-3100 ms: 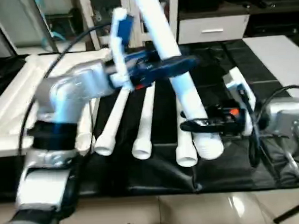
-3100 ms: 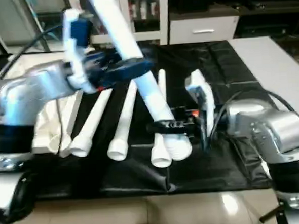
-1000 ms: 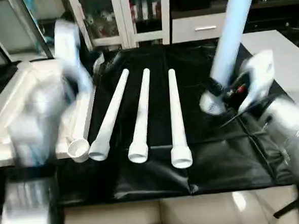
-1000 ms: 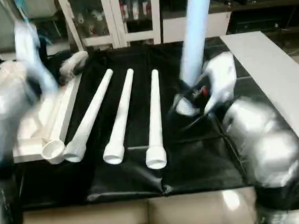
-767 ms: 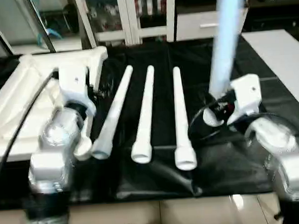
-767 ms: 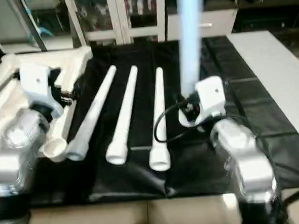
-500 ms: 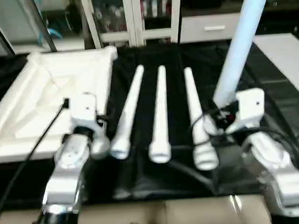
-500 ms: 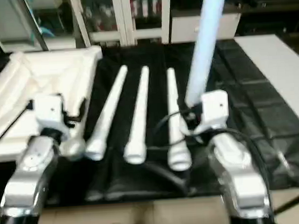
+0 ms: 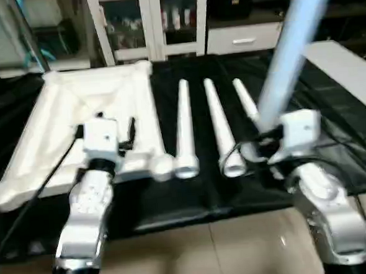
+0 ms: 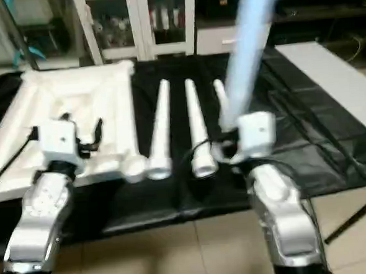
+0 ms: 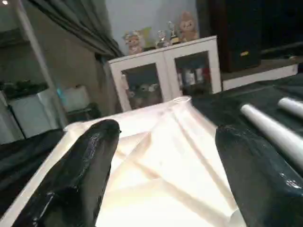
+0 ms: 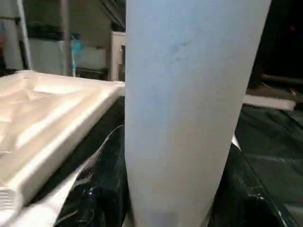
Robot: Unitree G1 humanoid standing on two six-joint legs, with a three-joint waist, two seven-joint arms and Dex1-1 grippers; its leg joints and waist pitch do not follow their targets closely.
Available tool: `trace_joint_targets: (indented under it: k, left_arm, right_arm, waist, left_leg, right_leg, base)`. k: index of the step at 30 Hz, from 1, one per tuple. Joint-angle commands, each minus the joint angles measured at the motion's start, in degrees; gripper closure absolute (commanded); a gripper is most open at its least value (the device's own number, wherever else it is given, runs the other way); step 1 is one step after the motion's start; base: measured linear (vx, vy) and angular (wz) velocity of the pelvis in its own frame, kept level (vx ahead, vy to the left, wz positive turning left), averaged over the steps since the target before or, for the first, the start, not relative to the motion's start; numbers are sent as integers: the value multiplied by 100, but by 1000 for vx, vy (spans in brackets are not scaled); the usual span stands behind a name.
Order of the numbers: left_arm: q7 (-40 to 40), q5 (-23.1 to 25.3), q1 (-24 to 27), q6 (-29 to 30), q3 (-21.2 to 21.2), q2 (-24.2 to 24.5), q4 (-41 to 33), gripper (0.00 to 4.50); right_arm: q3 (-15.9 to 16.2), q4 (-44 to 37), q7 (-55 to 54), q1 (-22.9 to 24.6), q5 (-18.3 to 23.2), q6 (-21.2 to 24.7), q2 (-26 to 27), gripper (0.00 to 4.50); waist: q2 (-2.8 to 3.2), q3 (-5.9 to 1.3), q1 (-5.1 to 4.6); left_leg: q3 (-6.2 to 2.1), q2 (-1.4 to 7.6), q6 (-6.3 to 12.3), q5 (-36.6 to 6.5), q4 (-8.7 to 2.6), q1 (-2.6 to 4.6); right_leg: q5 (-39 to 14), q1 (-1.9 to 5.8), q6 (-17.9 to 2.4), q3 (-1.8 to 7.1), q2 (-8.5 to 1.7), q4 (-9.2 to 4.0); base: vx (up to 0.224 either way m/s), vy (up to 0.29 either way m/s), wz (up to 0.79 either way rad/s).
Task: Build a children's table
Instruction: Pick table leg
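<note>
One leg (image 9: 292,49) is held near its thick end by the right gripper (image 9: 265,145), whose fingers are closed around the tube, and it is raised steeply, tilted slightly from upright; it is judged to be carried this way so that the thick end can be lowered into a corner socket. The top (image 9: 76,118) is laid ribbed side up on the black sheet (image 9: 331,122), at the left, so that its sockets are exposed. Three more legs (image 9: 183,124) are laid side by side on the sheet between the top and the raised leg, kept within reach. The left gripper (image 11: 161,165) is held over the top with its fingers (image 11: 80,175) wide and nothing between them. No brand, label or writing can be read.
</note>
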Motion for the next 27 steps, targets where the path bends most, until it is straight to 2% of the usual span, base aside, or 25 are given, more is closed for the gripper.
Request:
trace_joint_targets:
  k: [1, 2, 3, 4, 5, 6, 7, 8, 10, 11, 12, 13, 14, 15, 16, 17, 18, 19, 20, 21, 23, 24, 25, 26, 27]
  left_arm:
    - [89, 59, -59, 99, -59, -66, -45, 80]
    - [103, 33, -83, 111, -39, -104, -41, 80]
    - [116, 25, -105, 113, -28, -129, -37, 80]
    - [122, 39, -115, 99, -36, -136, -34, 80]
    - [125, 44, -116, 93, -39, -138, -33, 80]
    - [130, 52, -120, 87, -45, -145, -37, 80]
    - [136, 66, -132, 94, -48, -159, -49, 80]
    - [137, 68, -136, 97, -49, -162, -52, 80]
    - [156, 83, -178, 157, -45, -189, -73, 80]
    - [156, 83, -178, 157, -45, -189, -73, 80]
    - [262, 96, -256, 369, 39, -245, -112, 80]
    - [249, 78, -265, 366, 48, -246, -116, 80]
    - [171, 15, -304, 452, 70, -224, -139, 80]
    - [128, -4, -314, 496, 67, -206, -146, 80]
    - [68, -40, -325, 483, 68, -190, -142, 80]
    - [56, -44, -328, 481, 66, -185, -140, 80]
    - [-106, -98, -355, 413, 27, -127, -140, 80]
    - [-201, -98, -374, 408, -19, -79, -154, 80]
    - [-258, -91, -387, 416, -51, -48, -165, 80]
    - [-322, -119, -402, 401, -72, -33, -161, 80]
    - [-420, -122, -430, 422, -94, -32, -167, 80]
    - [-431, -107, -433, 432, -104, -27, -169, 80]
    - [-454, -114, -435, 435, -111, -17, -167, 80]
    - [-490, -141, -437, 437, -117, -8, -162, 80]
    - [-497, -146, -438, 438, -118, -6, -161, 80]
  right_arm:
    - [-24, 63, 58, -51, -74, -26, -98, 265]
    - [-31, 78, 90, -63, -87, -31, -101, 265]
    - [-44, 96, 113, -79, -99, -38, -101, 265]
    - [-57, 112, 124, -85, -104, -45, -108, 265]
    - [-60, 117, 128, -86, -105, -47, -111, 265]
    - [-68, 134, 139, -91, -105, -57, -121, 265]
    - [-76, 174, 144, -113, -100, -71, -141, 265]
    - [-79, 184, 145, -119, -99, -73, -146, 265]
    - [-104, 267, 133, -172, -100, -80, -182, 265]
    - [-104, 267, 133, -172, -100, -80, -182, 265]
    - [-242, 387, 51, -220, -52, -102, -146, 265]
    - [-276, 404, 33, -226, -35, -96, -133, 265]
    - [-394, 454, -25, -246, 21, -82, -98, 265]
    - [-422, 460, -36, -250, 33, -76, -95, 265]
    - [-424, 454, -22, -247, 34, -69, -104, 265]
    - [-424, 452, -17, -246, 38, -65, -105, 265]
    - [-425, 404, 42, -223, 104, -22, -99, 265]
    - [-414, 354, 77, -198, 135, 1, -99, 265]
    - [-406, 320, 97, -181, 153, 14, -98, 265]
    - [-384, 295, 124, -166, 160, 27, -105, 265]
    - [-327, 281, 155, -144, 134, 29, -130, 265]
    - [-321, 278, 157, -140, 130, 33, -132, 265]
    - [-323, 282, 160, -141, 149, 50, -115, 265]
    - [-320, 280, 157, -146, 154, 55, -98, 265]
    - [-317, 280, 156, -148, 151, 55, -96, 265]
  waist:
    - [-65, -248, 134]
    - [6, -276, 88]
    - [252, -304, -39]
    - [420, -204, -45]
    - [428, -195, -17]
    - [470, -182, 52]
    - [455, -265, 135]
    - [416, -326, 166]
    - [138, -479, 252]
    - [46, -485, 234]
    - [-119, -512, 277]
    - [-119, -512, 277]
    - [-74, -214, 489]
    - [-156, -73, 527]
    - [-164, -156, 630]
    - [-200, -251, 660]
    - [-137, -361, 639]
    - [25, -558, 592]
    - [60, -585, 459]
    - [147, -569, 277]
    - [13, -400, 405]
    - [-59, -281, 510]
    - [-20, -175, 546]
    - [17, -134, 517]
    - [-34, -110, 573]
  left_leg:
    - [-910, 714, 230, -2324, -732, -60]
    - [-971, 761, -188, -2572, -688, -140]
    - [-1483, 912, -1004, -3664, -1137, 6]
    - [-1809, 848, -1634, -4545, -1424, 163]
    - [-1855, 782, -1861, -4646, -1445, 183]
    - [-1899, 543, -2152, -4600, -1491, 98]
    - [-1959, 336, -2189, -4281, -1453, 171]
    - [-2029, 268, -2138, -4043, -1447, 227]
    - [-2250, 77, -1819, -2740, -1461, 431]
    - [-2243, 23, -1589, -2510, -1422, 403]
    - [-1767, 242, -849, -1794, -897, 342]
    - [-1767, 242, -849, -1794, -897, 342]
    - [-471, 67, -91, -1059, 610, -368]
    - [-404, 287, -361, -595, 667, -487]
    - [-289, 358, -406, -465, 318, -393]
    - [-261, 403, -283, -371, 96, -402]
    - [-261, 595, -2, 135, -307, -251]
    - [-528, 1139, 392, 1332, -448, 65]
    - [-742, 1487, 795, 2143, -472, 246]
    - [-1041, 1776, 1554, 3339, -407, 492]
    - [-521, 1178, 1217, 1160, -354, 58]
    - [-193, 822, 630, -65, -295, -182]
    - [-119, 887, 114, -872, -365, -25]
    - [-89, 915, -60, -1189, -452, 23]
    - [-126, 858, 72, -1292, -495, -203]
  right_leg:
    - [-501, 123, -808, 439, -964, -669]
    - [-678, 307, -1124, 363, -1023, -667]
    - [-768, 323, -1003, 89, -421, -296]
    - [-738, 85, -291, 105, 87, 140]
    - [-703, 25, -171, 139, 215, 278]
    - [-682, 76, -196, 206, 337, 348]
    - [-775, 44, -394, 283, 382, 247]
    - [-840, 68, -506, 353, 367, 141]
    - [-974, 164, -936, 592, 229, -308]
    - [-968, 212, -1146, 675, 130, -427]
    - [-606, 323, -1905, 1045, -369, -927]
    - [-606, 323, -1905, 1045, -369, -927]
    - [-52, 514, -2571, 1277, -1037, -1411]
    - [-323, 458, -1778, 1097, -940, -1325]
    - [-381, 542, -1189, 1056, -621, -1234]
    - [33, 705, -906, 1087, -465, -1100]
    - [1173, 746, -351, 920, -171, -881]
    - [2496, 551, 113, 752, -88, -438]
    - [2585, 293, 179, 673, -218, -277]
    - [1639, -80, 188, 796, -609, -175]
    - [732, 314, -163, 900, -708, -633]
    - [-230, 591, -268, 947, -691, -940]
    - [-2012, 579, -449, 935, -644, -1130]
    - [-2739, 599, -553, 868, -563, -1184]
    - [-3247, 818, -562, 659, -672, -1258]
  base:
    - [-128, 198, 39]
    - [-113, 164, 58]
    - [-113, 164, 58]
    - [-86, 117, 58]
    - [-60, 78, 67]
    - [-60, 78, 67]
    - [-54, 27, 60]
    - [-63, -37, 53]
    - [-64, -70, 54]
    - [-70, -178, 60]
    - [-70, -178, 60]
    - [-76, -197, 49]
    - [-64, -144, 5]
    - [-64, -144, 5]
    - [-14, -122, -16]
    - [9, -88, 2]
    - [9, -88, 2]
    - [0, 0, 0]
    - [0, 0, 0]
    - [0, 0, 0]
    - [-25, 8, -3]
    - [-51, 17, -5]
    - [0, 0, 0]
    - [0, 0, 0]
    - [0, 0, 0]
